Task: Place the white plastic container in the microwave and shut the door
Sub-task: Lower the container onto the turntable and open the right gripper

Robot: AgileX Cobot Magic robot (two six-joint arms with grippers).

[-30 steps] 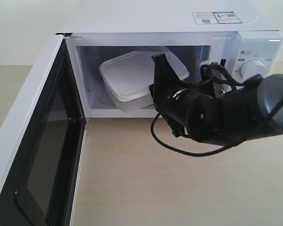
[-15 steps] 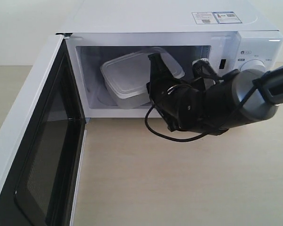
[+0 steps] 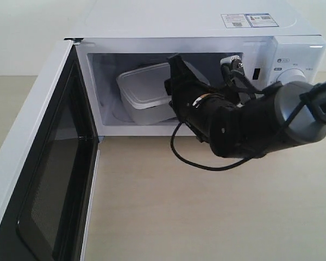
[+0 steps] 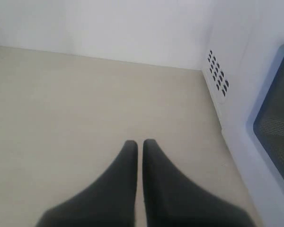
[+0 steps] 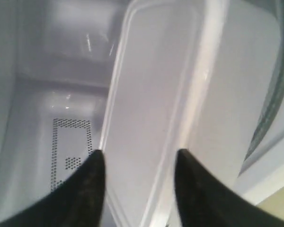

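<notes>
In the exterior view, the white plastic container (image 3: 143, 91) now sits deeper in the cavity of the microwave (image 3: 174, 22) than a moment before, and it lies flatter, no more tipped up toward the front. The right gripper (image 3: 173, 81) has reached further in with it, and its dark arm covers the right end of the box and part of the dial (image 3: 291, 79). The door (image 3: 35, 163) stands wide open at the near left, and a black cable (image 3: 191, 162) hangs in a loop over the table (image 3: 163, 217). In the left wrist view, the left gripper (image 4: 139, 144) holds nothing, its two fingers pressed together above the bare table (image 4: 61, 94); just beside it is a white wall with vent holes (image 4: 217, 71) and a dark meshed window (image 4: 279, 127). In the right wrist view, the right gripper (image 5: 139, 152) is closing on the white plastic container (image 5: 156, 94), one finger on each side of the lid. Behind it are the perforated patch (image 5: 71, 151) of the cavity wall and the glass turntable (image 5: 274, 94).
</notes>
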